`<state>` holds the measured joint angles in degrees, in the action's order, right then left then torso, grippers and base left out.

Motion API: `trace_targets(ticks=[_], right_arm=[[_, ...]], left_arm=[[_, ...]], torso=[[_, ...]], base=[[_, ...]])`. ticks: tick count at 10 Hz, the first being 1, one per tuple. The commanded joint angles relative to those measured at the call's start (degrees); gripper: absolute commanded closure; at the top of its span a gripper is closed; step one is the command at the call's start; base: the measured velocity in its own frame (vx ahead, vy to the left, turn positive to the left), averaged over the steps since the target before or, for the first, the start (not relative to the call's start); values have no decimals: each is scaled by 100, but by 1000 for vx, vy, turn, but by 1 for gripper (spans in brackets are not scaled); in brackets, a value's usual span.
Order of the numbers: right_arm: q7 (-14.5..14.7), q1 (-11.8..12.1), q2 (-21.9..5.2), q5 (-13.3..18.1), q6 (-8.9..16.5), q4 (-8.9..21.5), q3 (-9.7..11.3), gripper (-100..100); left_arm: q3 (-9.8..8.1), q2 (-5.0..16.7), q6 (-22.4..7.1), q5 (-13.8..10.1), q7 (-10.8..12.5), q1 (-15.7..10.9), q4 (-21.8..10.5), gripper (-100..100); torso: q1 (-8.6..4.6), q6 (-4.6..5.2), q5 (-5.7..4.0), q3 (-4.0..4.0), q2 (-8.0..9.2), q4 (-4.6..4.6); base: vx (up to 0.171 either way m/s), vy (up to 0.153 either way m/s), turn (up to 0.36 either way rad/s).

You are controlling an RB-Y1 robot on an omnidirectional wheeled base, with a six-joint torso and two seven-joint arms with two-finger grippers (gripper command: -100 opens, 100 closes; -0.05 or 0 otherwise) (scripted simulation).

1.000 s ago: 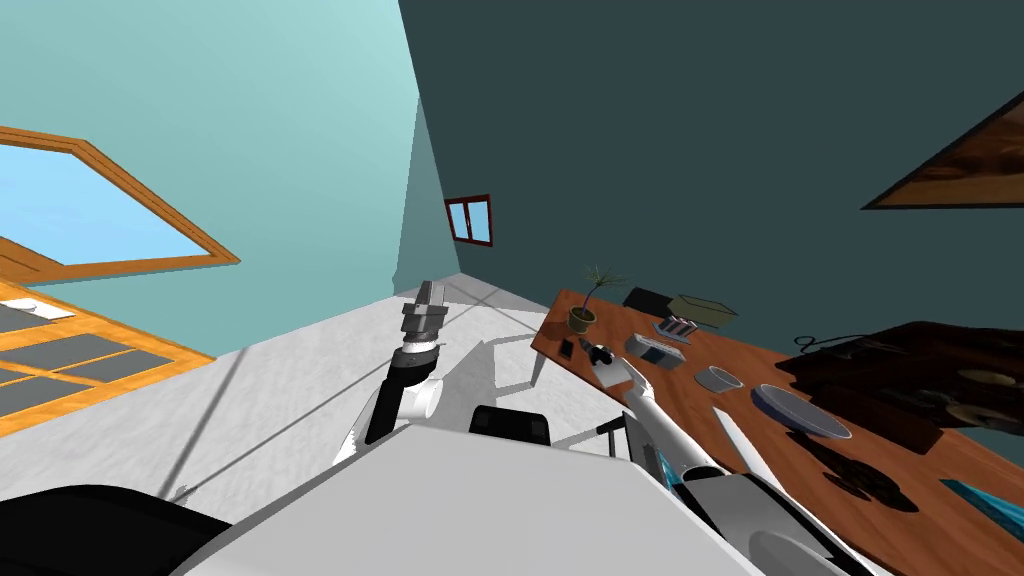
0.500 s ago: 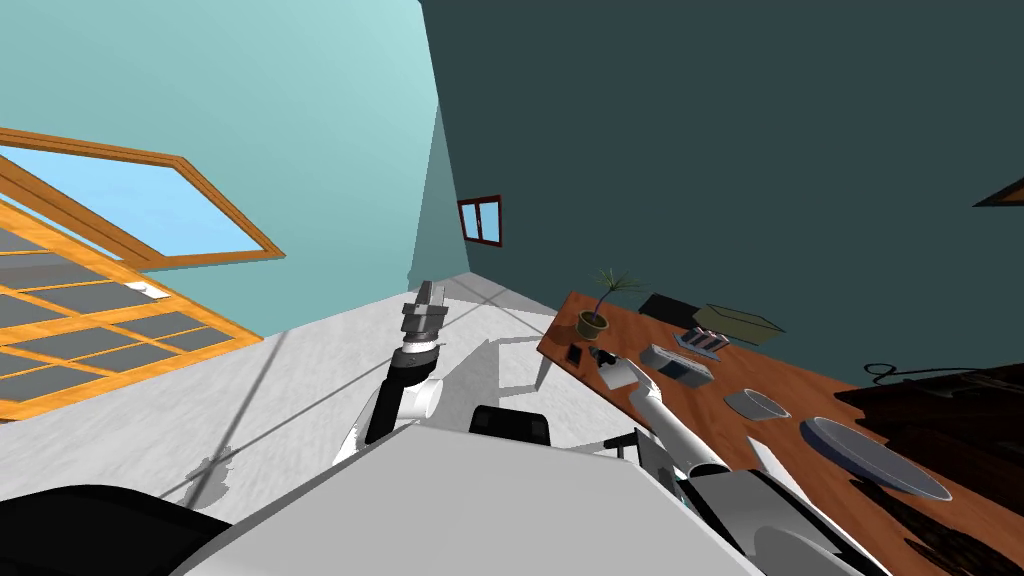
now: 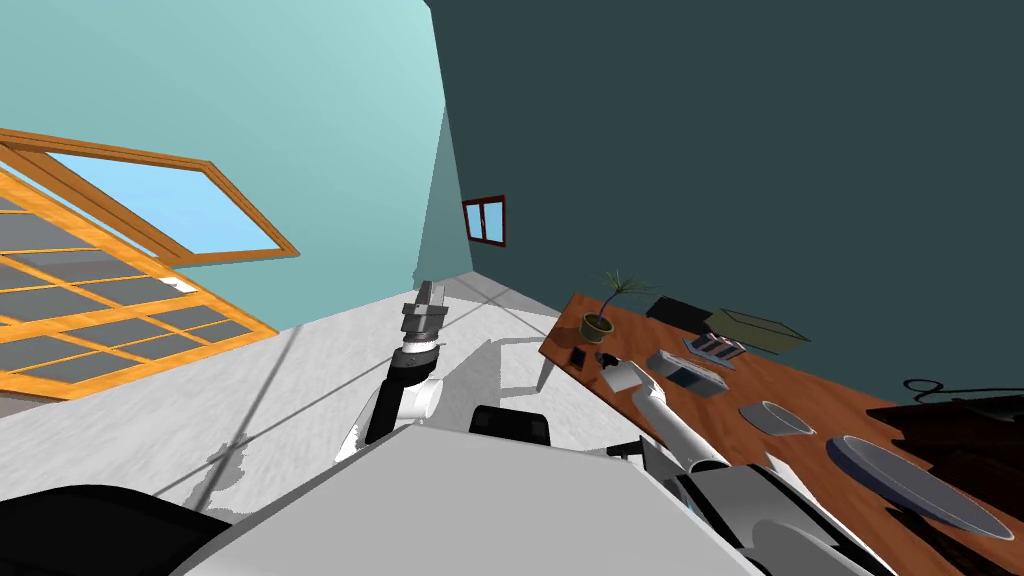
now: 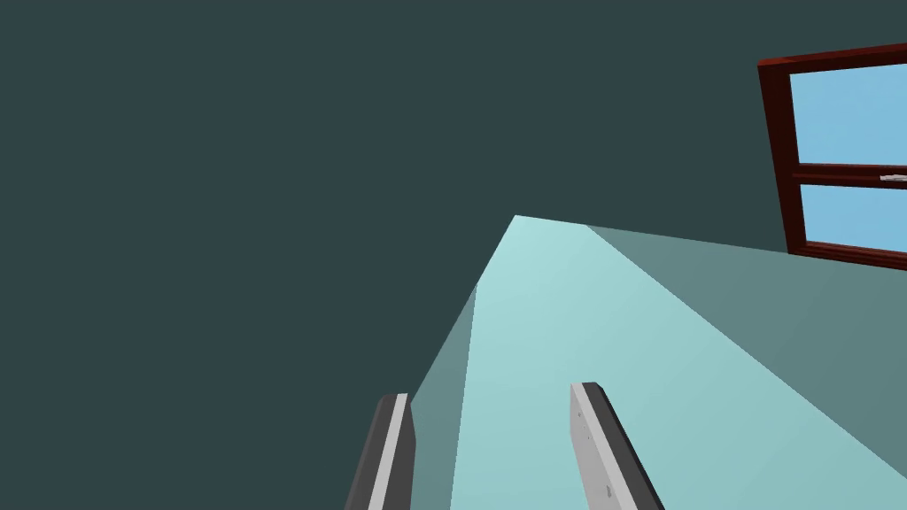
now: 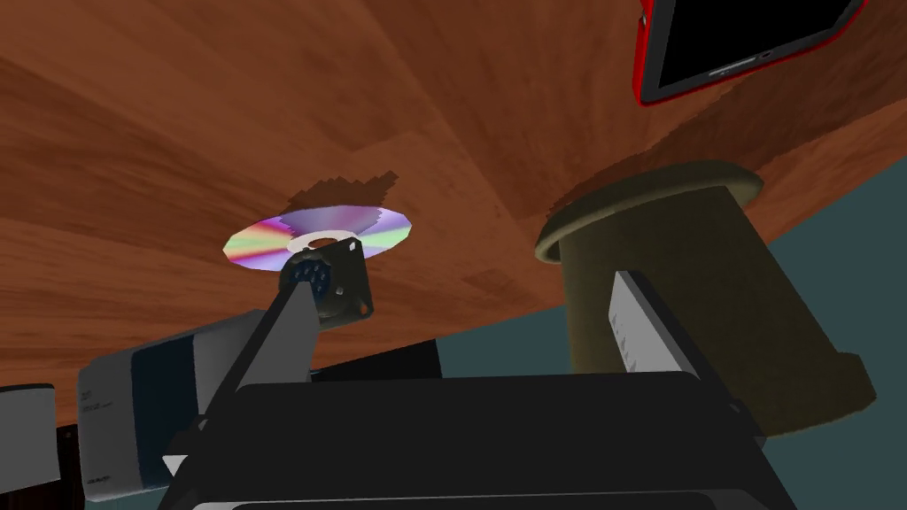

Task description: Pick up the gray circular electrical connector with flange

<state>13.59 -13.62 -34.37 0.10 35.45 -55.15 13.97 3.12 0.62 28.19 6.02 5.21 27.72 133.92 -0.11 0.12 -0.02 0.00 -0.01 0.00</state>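
Right pincer [image 5: 461, 292] open, connector [image 5: 335, 285] just beside one fingertip [image 5: 295, 310].

One finger [image 5: 282, 341] of the right tool [image 5: 459, 285] is lying across the connector [image 5: 338, 279] and covering its near corner, so I'm not calling contact either way. The connector itself is hiding part of the rainbow disc [image 5: 266, 241]. The other finger is masking a strip of the olive pot [image 5: 753, 292]. The red-edged tablet [image 5: 735, 44] is getting cut by the picture's edge, and the tool's dark body is hiding half the grey-and-blue box [image 5: 133, 416]. From the head, the connector is showing as a mere dark speck on the tabletop [image 3: 830, 400], too small to read. The left tool [image 4: 489, 394] is losing its finger roots at the edge.
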Motion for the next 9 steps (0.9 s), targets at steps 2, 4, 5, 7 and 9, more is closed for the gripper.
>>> trace_targets(ticks=[2, 4, 5, 7, 9], right_arm=[[-33, -108, -62, 0, 201, 437, 28, -100], [-75, -177, -114, 11, 405, 862, 49, -100], [-75, -177, -114, 11, 417, 934, 49, -100], [-116, -236, -159, 21, 619, 1306, 69, -100], [-157, -287, -200, 30, 805, 1628, 88, -100]], left_arm=[[0, 0, 0, 0, 0, 0, 0, 0], [0, 0, 0, 0, 0, 0, 0, 0], [0, 0, 0, 0, 0, -1, 0, 0], [0, 0, 0, 0, 0, 0, 0, 0], [0, 0, 0, 0, 0, 0, 0, 0]], torso=[[1, 0, 1, 2, 3, 1], [-3, -1, 0, -1, -2, 0], [-3, -3, 0, -2, -4, 0], [-5, -6, 0, -7, -13, -1], [-6, -4, -1, -4, -8, -1]], base=[[8, -6, 102], [22, -17, 161], [30, -18, 133], [36, -27, 171], [24, -25, 132]])
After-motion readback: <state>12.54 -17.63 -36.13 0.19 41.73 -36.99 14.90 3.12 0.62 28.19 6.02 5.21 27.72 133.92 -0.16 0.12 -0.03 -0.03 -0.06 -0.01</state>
